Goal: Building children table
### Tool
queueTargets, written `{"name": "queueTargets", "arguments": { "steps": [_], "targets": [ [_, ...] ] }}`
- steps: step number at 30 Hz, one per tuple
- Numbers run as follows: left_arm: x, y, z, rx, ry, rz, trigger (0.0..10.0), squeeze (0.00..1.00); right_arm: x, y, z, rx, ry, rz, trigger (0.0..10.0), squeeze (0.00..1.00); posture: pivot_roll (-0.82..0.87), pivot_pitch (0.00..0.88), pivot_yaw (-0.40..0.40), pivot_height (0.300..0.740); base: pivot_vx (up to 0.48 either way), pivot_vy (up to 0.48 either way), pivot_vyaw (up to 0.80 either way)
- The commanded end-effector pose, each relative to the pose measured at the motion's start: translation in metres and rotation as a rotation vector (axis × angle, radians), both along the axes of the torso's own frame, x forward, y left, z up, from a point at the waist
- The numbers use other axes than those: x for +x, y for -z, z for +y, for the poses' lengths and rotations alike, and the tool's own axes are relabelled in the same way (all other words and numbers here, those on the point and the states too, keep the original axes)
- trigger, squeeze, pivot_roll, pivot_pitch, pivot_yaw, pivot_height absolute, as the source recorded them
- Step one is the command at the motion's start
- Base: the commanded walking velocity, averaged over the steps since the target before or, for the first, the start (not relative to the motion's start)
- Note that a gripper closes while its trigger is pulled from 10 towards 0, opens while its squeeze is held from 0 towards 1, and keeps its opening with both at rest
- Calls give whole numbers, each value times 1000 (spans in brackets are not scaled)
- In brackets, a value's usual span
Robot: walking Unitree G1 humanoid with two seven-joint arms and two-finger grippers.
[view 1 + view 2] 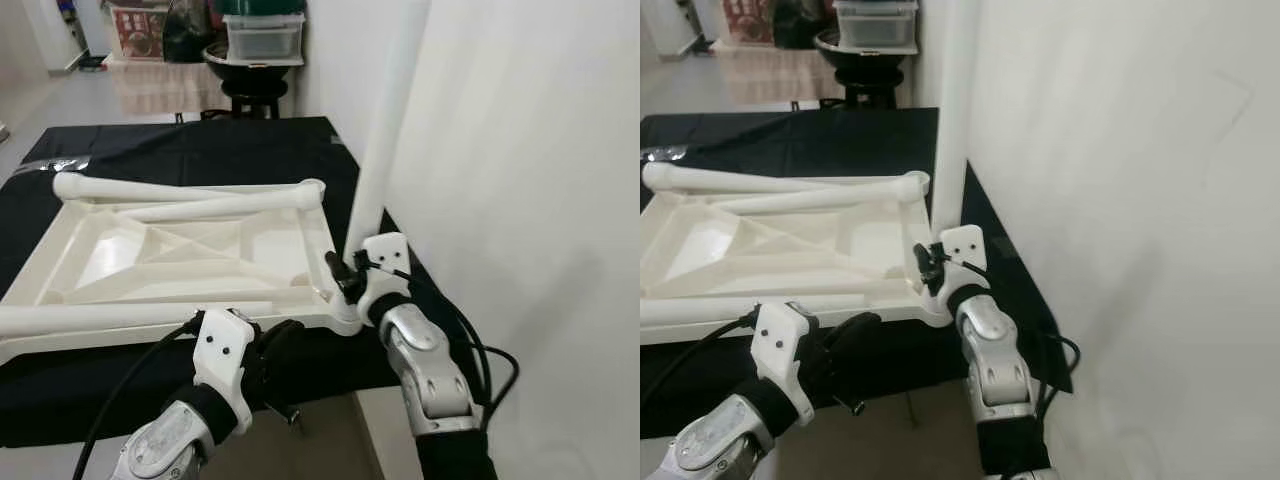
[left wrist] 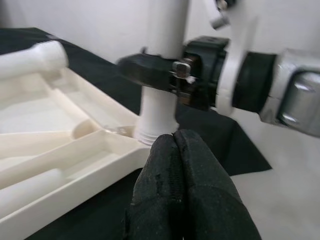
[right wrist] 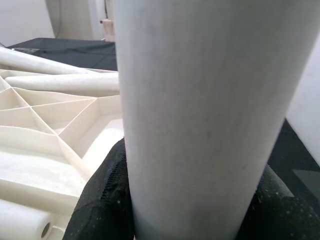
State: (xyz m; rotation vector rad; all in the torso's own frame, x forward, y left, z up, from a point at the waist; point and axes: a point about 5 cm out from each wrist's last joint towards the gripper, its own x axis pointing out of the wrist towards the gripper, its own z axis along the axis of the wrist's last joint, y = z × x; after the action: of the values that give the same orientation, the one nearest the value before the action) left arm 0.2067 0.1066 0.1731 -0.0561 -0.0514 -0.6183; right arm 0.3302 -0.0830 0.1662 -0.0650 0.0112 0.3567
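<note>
We see a white table top point(image 1: 190, 255) lying upside down on a black cloth point(image 1: 200, 150). Its ribs make a criss-cross shape inside. One white leg point(image 1: 385, 130) stands straight up in the near corner of the table top, close to the white wall point(image 1: 530, 200).

Our right gripper point(image 1: 345, 275) is grasping that standing leg near its bottom. The leg sits between the two black fingers point(image 3: 102, 195), one on each side, and they press right on it. The corner hole that holds the leg is just under these jaws.

Our left gripper point(image 2: 175, 150) has its jaws clenched together with nothing between them. Its black tips are just beside the front edge of the table top, right before the bottom of the standing leg. The right gripper is just past these tips, a bit higher.

Three loose legs lie flat on the table top, out beyond both grippers. Two of them point(image 1: 200, 198) are at the far end, and one point(image 1: 120, 318) lies along the near edge.
</note>
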Motion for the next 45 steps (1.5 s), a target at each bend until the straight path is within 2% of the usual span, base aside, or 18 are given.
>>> {"name": "queueTargets", "arguments": {
  "steps": [1, 2, 3, 4, 10, 11, 12, 13, 16, 19, 24, 25, 26, 27, 39, 43, 44, 45],
  "targets": [
    [0, 1, 0, -7, 6, 6, 10000, 0, 2, 21, -3, -67, 8, 92, 0, 0, -64, 76, -76, 740, 0, 0, 0],
    [1, 2, 0, -6, 3, 4, 10000, 0, 5, 18, -3, -78, -2, 85, 10000, 0, -61, 70, -78, 740, 0, 0, 0],
    [1, 2, 0, -5, 1, 3, 10000, 0, 6, 17, -3, -86, -9, 80, 10000, 0, -61, 70, -78, 740, 0, 0, 0],
    [1, 2, 0, -4, -4, 2, 10000, 0, 8, 12, -4, -83, -41, 59, 10000, 1000, -58, 66, -80, 740, 0, 0, 0],
    [2, 2, 0, -4, -6, 3, 10000, 0, 7, -2, -1, -116, -108, 1, 10000, 1000, -58, 59, -77, 740, 0, 0, 0],
    [2, 3, -1, -5, -4, 4, 10000, 0, 10, -6, -2, -121, -212, -15, 10000, 847, -58, 59, -77, 740, 0, 0, 0],
    [2, 3, -1, -5, -4, 4, 10000, 0, 10, -6, -2, -121, -212, -15, 10000, 847, -58, 59, -77, 740, 0, 0, 0],
    [2, 3, -1, -6, -1, 5, 10000, 0, 14, -10, -5, -160, -330, -39, 10000, 0, -58, 54, -75, 740, 0, 0, 0],
    [2, 4, -1, -6, 1, 6, 10000, 0, 19, -15, -14, -191, -479, -43, 10000, 0, -54, 47, -77, 740, 0, 0, 0],
    [2, 5, -2, -6, 0, 7, 10000, 0, 24, -24, -29, -107, -653, 1, 10000, 0, -49, 39, -80, 740, 0, 0, 0],
    [2, 6, -2, -6, -1, 8, 10000, 0, 31, -30, -42, -39, -691, 24, 10000, 0, -41, 36, -84, 740, 0, 0, 0],
    [1, 6, -2, -6, -1, 9, 10000, 0, 32, -31, -44, -35, -694, 29, 4353, 0, -39, 37, -82, 740, 0, 0, 0],
    [1, 6, -3, -6, -1, 9, 10000, 0, 32, -31, -45, -33, -696, 32, 4353, 0, -38, 37, -82, 740, 0, 0, 0],
    [1, 6, -2, -6, 0, 9, 10000, 0, 33, -30, -47, -49, -684, 36, 0, 0, -38, 38, -80, 740, 0, 0, 0],
    [-1, 5, -2, -9, 6, 12, 10000, 0, 30, -30, -60, -42, -666, -8, 0, 0, -50, 48, -66, 740, 0, 0, 0],
    [-1, 4, -1, -11, 9, 9, 10000, 0, 24, -22, -62, -81, -550, 17, 0, 0, -58, 62, -68, 740, 0, 0, 0],
    [-1, 4, 0, -10, 9, 9, 10000, 0, 25, -11, -60, -147, -359, 97, 0, 0, -62, 68, -70, 740, 0, 0, 0],
    [-1, 4, 0, -10, 9, 9, 10000, 0, 25, -11, -60, -147, -359, 97, 0, 0, -62, 68, -70, 740, 0, 0, 0]
  ]
}}
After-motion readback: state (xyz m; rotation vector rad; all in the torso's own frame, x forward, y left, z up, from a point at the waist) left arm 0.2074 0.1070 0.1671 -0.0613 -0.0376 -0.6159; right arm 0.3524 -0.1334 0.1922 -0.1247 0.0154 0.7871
